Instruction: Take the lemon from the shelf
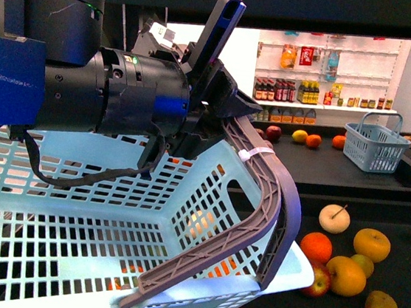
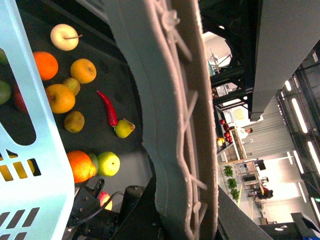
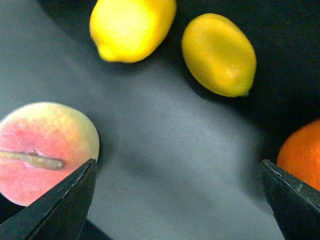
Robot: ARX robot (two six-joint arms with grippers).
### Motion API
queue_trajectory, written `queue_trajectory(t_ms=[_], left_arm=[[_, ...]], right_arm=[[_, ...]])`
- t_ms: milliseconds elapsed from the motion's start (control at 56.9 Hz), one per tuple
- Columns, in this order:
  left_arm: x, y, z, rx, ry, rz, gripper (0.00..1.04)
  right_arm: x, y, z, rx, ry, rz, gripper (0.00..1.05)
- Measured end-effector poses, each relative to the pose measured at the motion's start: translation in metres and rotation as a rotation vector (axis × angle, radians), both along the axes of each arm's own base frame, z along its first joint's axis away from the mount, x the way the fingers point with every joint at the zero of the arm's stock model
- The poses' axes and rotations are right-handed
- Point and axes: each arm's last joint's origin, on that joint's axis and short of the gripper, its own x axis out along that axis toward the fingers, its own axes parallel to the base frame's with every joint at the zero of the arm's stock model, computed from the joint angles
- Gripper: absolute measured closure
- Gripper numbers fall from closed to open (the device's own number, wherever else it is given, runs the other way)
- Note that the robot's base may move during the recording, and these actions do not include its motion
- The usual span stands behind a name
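As the front view shows it, left gripper (image 1: pixel 224 89): clamped on the grey handle (image 1: pixel 264 190) of the pale blue basket (image 1: pixel 47 240), which hangs tilted close before the camera.
Shelf (image 1: pixel 352 171): dark trays behind and beside the basket, with loose fruit on the near one.
Cream round fruit (image 1: pixel 334 218): on the near tray, near an orange (image 1: pixel 316 247).
Small basket (image 1: pixel 373 147): upright on the farther tray, with a few fruits near it.
Lemon, front view: cannot be told for sure; only yellow slivers show at the lower edge.
Left wrist view, handle: fills the middle of the picture, very close; the fingers themselves do not show.
Left wrist view, tray: a red chilli (image 2: pixel 108 107) lies just beside a yellow-green pear (image 2: pixel 124 128); a green apple (image 2: pixel 108 163) lies near the basket wall.
Right wrist view, right gripper (image 3: pixel 175 200): spread wide, only bare tray between the fingers.
Lemon (image 3: pixel 219 54): lying on the shelf tray, beyond the spread fingers and apart from them.
Second lemon (image 3: pixel 132 27): brighter yellow, just beside the first, not touching it.
Peach (image 3: pixel 45 150): close against one fingertip (image 3: pixel 65 205).
Another orange (image 3: pixel 305 155): at the picture's edge, near the other fingertip.
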Motion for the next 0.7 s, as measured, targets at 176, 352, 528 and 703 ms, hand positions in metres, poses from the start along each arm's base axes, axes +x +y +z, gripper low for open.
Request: queue_trajectory(t_ms=[176,352,528,703], left_arm=[[0.0,0.0,0.0,0.0,0.0,0.0,0.95],[0.0,0.0,0.0,0.0,0.0,0.0,0.95],[0.0,0.0,0.0,0.0,0.0,0.0,0.95],[0.0,0.0,0.0,0.0,0.0,0.0,0.95]], right_arm=[[0.037,0.002,-0.015,-0.117,-0.139,0.082,0.07],[0.058,0.009,-0.026,-0.123,-0.154,0.093,0.07],[0.07,0.017,-0.033,-0.107,-0.145,0.092,0.07],[0.075,0.02,-0.043,-0.09,-0.124,0.061,0.07]])
